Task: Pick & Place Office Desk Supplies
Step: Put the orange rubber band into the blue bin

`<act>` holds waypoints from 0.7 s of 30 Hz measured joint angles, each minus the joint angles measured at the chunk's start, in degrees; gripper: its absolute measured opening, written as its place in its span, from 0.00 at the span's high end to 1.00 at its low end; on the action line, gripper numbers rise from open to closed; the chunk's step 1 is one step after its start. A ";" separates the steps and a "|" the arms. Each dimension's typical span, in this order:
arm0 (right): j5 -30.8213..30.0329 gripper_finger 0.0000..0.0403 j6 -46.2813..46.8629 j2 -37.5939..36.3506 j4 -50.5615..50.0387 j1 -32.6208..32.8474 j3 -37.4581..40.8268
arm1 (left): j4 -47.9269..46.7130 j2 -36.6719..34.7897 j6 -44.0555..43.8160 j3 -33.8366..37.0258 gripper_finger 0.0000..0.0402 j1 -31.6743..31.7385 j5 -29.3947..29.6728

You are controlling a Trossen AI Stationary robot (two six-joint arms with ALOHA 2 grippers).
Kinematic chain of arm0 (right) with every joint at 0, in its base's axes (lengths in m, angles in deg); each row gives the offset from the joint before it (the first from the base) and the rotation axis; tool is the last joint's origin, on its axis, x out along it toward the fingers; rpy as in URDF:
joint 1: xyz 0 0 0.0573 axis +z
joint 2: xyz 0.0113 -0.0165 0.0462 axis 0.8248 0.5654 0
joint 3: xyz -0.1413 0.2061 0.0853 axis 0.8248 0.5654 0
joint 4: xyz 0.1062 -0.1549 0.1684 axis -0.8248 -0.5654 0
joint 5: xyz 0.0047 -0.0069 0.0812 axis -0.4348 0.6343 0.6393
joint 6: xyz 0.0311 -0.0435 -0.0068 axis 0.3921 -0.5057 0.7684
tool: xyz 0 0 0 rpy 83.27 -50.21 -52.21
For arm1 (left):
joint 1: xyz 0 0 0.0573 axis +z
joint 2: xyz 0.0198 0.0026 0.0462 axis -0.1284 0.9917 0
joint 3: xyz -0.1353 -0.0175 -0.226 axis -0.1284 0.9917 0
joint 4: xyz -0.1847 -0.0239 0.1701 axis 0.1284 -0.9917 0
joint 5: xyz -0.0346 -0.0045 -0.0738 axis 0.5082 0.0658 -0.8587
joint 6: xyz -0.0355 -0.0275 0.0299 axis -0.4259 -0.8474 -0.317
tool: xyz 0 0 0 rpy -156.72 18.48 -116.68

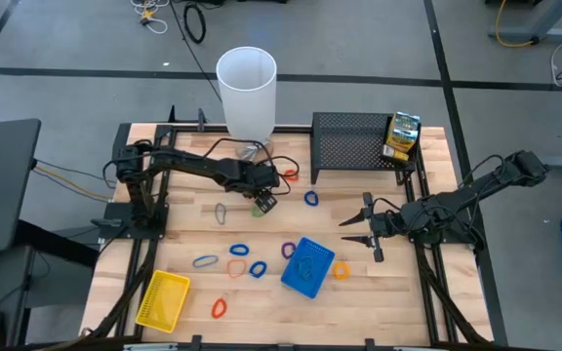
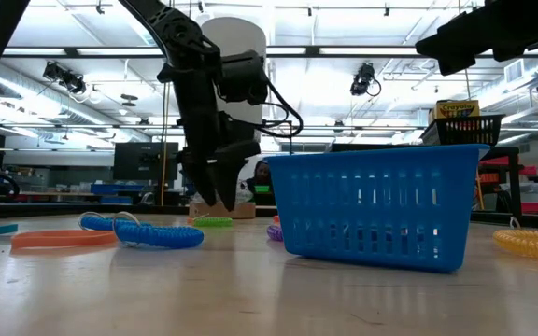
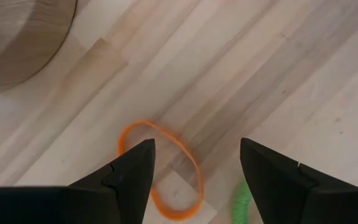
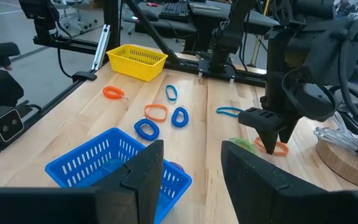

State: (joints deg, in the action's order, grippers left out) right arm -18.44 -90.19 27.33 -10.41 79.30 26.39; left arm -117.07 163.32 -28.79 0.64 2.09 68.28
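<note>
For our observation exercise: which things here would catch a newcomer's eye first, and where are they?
The tall white cylinder at the table's far edge stands out, beside the black mesh rack. A blue tray sits near the middle front, a yellow tray at the front left corner. The left gripper, open, hangs over an orange loop.

Overhead camera looks straight down, whole table and both arms in frame. Low camera sits at tabletop level, faces across into room, blue tray close up. Left wrist camera points down at wood, very near, orange band between its fingers (same band visible from right wrist). Right wrist camera looks across table toward left gripper, yellow tray beyond.
</note>
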 joint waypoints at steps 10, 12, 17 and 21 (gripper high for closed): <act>0.07 0.58 0.11 0.00 0.02 0.00 0.00 | -0.27 4.86 0.65 -0.34 0.40 0.73 -3.05; 0.11 0.58 0.24 0.00 0.02 -0.02 0.00 | -0.09 4.92 1.59 -0.29 0.41 0.66 -3.19; 0.24 0.58 0.22 0.00 0.02 -0.01 0.00 | 0.12 5.00 2.82 -0.29 0.56 0.64 -4.69; 0.24 0.58 0.24 0.00 0.02 -0.02 0.00 | 0.36 5.09 3.64 -0.27 0.79 0.70 -4.89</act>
State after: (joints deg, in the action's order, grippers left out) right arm -18.20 -89.95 27.33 -10.39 79.28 26.39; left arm -116.71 168.41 -25.15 0.37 2.79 63.39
